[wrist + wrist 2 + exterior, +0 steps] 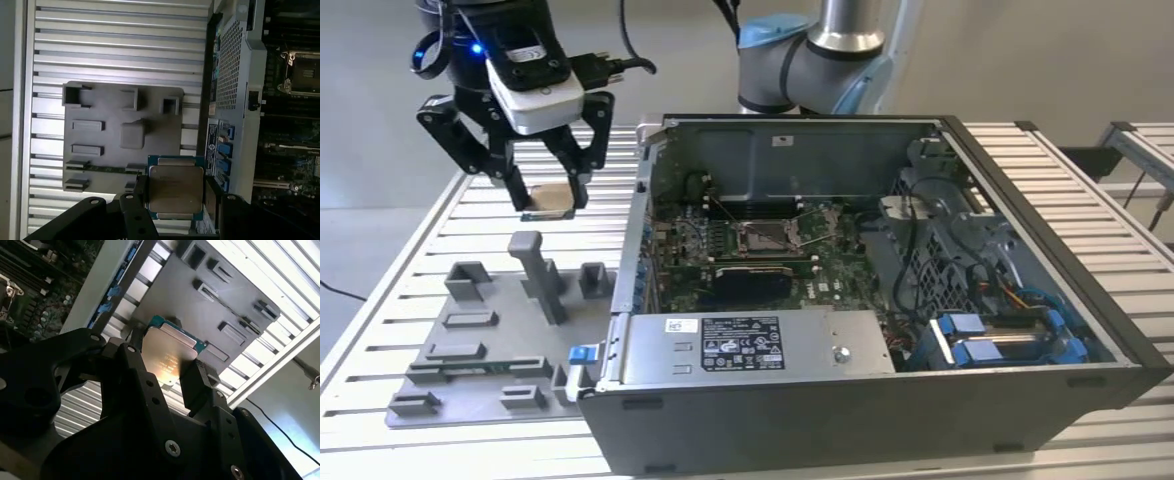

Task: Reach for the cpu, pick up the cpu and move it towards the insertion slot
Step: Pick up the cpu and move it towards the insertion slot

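Note:
My gripper (547,200) hangs above the slatted table, left of the open computer case in the exterior view, shut on the cpu (550,198). The cpu (175,187) is a flat square chip with a pale metal top and green edge, clamped between the black fingers (212,197); in the second wrist view the cpu (167,357) catches a warm glare. The insertion slot (765,236), a square socket with a metal frame, lies on the green motherboard inside the case, well to the exterior view's right of the gripper. The slot (305,75) also appears in the first wrist view.
A grey plastic tray (467,345) with raised blocks and a tall post (540,275) lies on the table below the gripper. The case wall (644,200) stands between gripper and motherboard. Another robot arm base (807,55) rises behind the case.

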You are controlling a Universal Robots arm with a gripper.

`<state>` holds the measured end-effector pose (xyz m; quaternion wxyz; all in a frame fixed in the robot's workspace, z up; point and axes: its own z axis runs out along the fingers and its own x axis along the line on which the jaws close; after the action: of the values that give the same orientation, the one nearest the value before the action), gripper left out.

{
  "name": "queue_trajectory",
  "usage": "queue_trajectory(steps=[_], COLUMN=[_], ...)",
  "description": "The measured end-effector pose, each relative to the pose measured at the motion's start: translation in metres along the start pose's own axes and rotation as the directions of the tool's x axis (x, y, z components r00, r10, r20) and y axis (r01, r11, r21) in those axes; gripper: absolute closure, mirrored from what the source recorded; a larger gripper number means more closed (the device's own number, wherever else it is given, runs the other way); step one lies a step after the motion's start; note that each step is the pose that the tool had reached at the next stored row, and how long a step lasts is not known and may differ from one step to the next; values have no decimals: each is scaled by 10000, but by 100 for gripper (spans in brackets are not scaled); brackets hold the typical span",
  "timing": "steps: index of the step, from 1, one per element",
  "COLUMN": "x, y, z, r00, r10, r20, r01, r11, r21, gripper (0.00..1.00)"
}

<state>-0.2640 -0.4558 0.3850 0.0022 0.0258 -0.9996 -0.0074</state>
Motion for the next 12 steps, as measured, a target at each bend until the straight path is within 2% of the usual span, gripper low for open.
queue_trajectory(steps=[6, 12], x=[-214, -393], y=[-11, -20], z=[-1, -2], r00=[10000, 10000], r10=[1, 1], r20=[0, 0], r01=[-1, -1], r11=[10000, 10000], r21=[0, 0], gripper=[100, 100])
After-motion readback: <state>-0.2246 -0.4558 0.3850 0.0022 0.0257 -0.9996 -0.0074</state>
